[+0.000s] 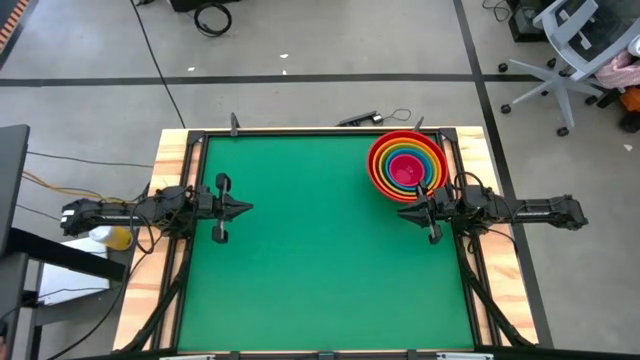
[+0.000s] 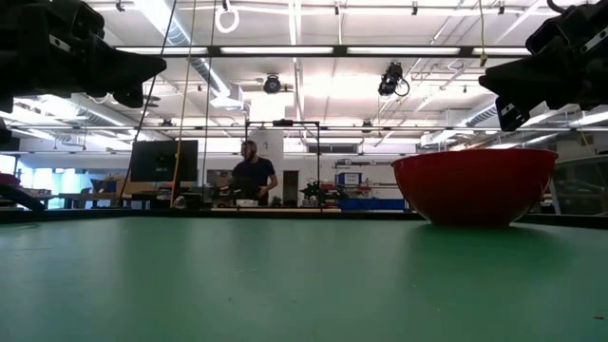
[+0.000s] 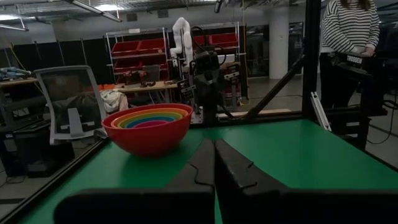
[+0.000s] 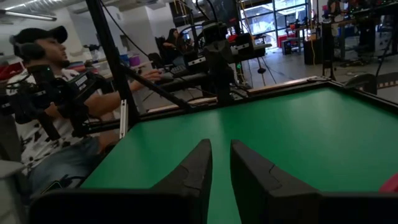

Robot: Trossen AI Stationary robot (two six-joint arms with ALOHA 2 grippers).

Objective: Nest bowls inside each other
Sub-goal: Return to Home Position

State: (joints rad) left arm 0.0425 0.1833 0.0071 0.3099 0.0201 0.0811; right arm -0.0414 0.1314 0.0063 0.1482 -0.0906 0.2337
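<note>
The bowls (image 1: 405,165) stand as one nested stack on the green mat near the table's far right corner. The red bowl (image 2: 473,185) is outermost and rests on its base; orange, yellow-green and light blue rims show inside it around a magenta-pink centre (image 3: 148,123). My left gripper (image 1: 250,208) hangs shut over the mat's left edge, pointing level toward the right. My right gripper (image 1: 402,211) hangs over the right side, just on the near side of the stack, pointing left. Its fingers (image 4: 221,143) stand slightly apart with nothing between them.
Bare green mat (image 1: 320,260) spreads over the middle and near side of the table. A wooden border and a black frame (image 1: 300,131) ring the mat. A cable lies past the far edge (image 1: 365,118). People stand and sit in the room beyond the table.
</note>
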